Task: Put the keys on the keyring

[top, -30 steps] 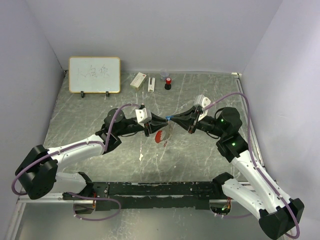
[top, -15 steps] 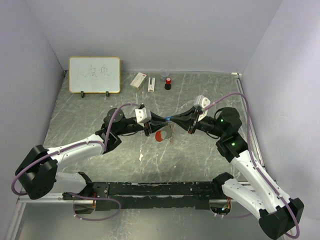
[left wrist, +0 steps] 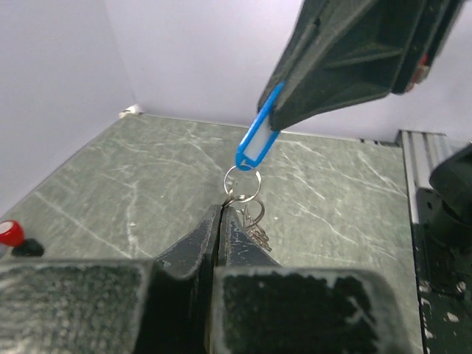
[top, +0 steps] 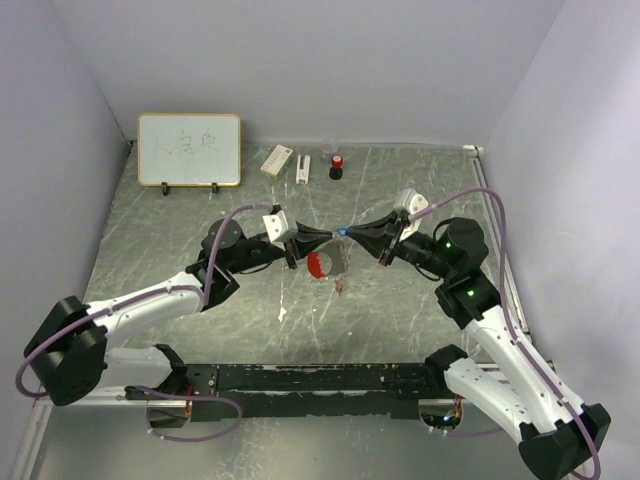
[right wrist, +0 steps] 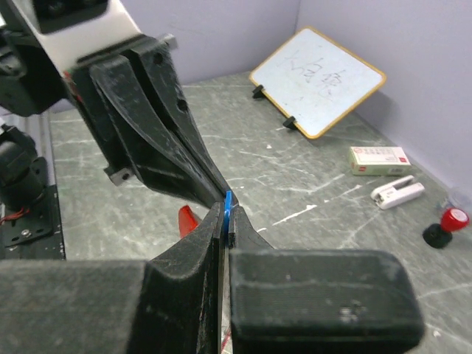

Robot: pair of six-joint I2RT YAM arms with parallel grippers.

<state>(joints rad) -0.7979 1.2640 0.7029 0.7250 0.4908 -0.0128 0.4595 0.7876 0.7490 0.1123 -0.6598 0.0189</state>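
My right gripper [top: 348, 232] is shut on a blue plastic key tag, holding it in the air above the middle of the table. A thin metal ring of the keyring [left wrist: 242, 179] hangs from the hole in that blue tag. My left gripper [left wrist: 221, 209] is shut on the ring's lower edge, tip to tip with the right gripper. A second small ring and a toothed silver blade [left wrist: 259, 233] dangle beside the left jaws. The keyring's round red-and-grey charm [top: 317, 265] hangs beneath the left gripper [top: 322, 237].
At the back left stands a whiteboard [top: 189, 149]. Along the back edge lie a small white box [top: 276, 160], a white clip-like piece [top: 302, 168] and a red-and-black bottle [top: 336, 166]. Grey walls close in the marbled table [top: 180, 260] on three sides.
The left jaws went from slightly open to shut on the ring. Both gripper tips rose slightly and drew back a little, and the red-and-grey charm swung under the left gripper.
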